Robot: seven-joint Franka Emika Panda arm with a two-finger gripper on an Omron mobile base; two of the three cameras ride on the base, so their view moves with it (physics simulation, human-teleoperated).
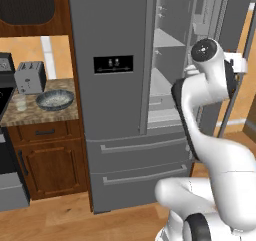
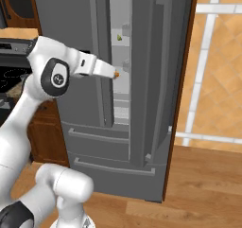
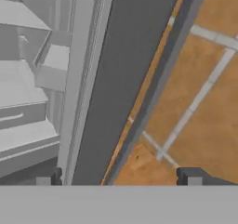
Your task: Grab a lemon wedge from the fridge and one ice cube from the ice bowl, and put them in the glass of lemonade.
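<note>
The fridge stands with its right door swung open. Inside, a tiny yellow-green lemon wedge lies on an upper shelf. My gripper is open, its fingertips spread wide. The dark door's edge runs up between them, and nothing is held. My white hand points into the gap beside the door. On the counter left of the fridge sit the ice bowl and the glass of lemonade, both far from the gripper.
A silver toaster stands behind the bowl, and a stove is at the far left. A small orange fruit shows inside the fridge near my hand's tip. Wooden floor lies to the right of the open door.
</note>
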